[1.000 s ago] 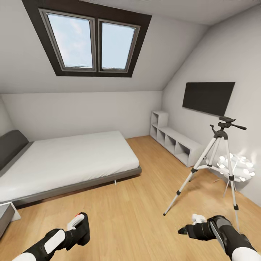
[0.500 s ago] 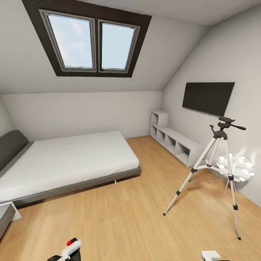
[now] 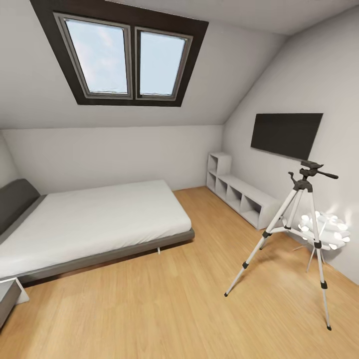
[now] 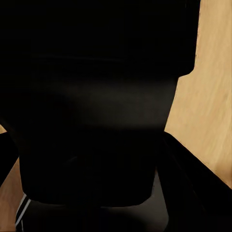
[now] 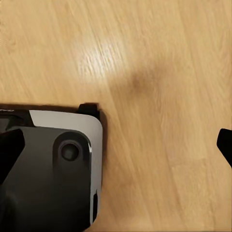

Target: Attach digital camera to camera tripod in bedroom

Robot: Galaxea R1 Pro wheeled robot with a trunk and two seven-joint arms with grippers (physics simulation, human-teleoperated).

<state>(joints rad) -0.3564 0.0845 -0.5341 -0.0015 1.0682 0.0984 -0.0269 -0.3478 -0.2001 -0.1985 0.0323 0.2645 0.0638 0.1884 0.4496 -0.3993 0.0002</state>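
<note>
The tripod [image 3: 299,234] stands on the wood floor [image 3: 164,309] at the right side of the bedroom, near the wall with the dark screen [image 3: 286,133] and just in front of a white lamp [image 3: 326,230]. Its three pale legs are spread, its long axis is upright, and its black head [image 3: 310,172] sits at the top with the pan handle pointing right. The bed [image 3: 89,224] lies well apart from it on the left, under the skylight [image 3: 127,55]. In the left wrist view a large black shape sits very close to the lens against a strip of floor; it may be the camera or part of the robot, and I cannot tell which, nor whether the left fingers are spread or closed. In the right wrist view a dark tip [image 5: 224,145] shows at one edge over bare floor, beside a grey and black part of the robot's body [image 5: 53,169]; the right fingers seem to hold nothing, but how far open they are cannot be told. Judging from the head view, the tripod lies ahead and to the right, so the right arm is likely nearer, and any mounting must come down onto the head from above.
</note>
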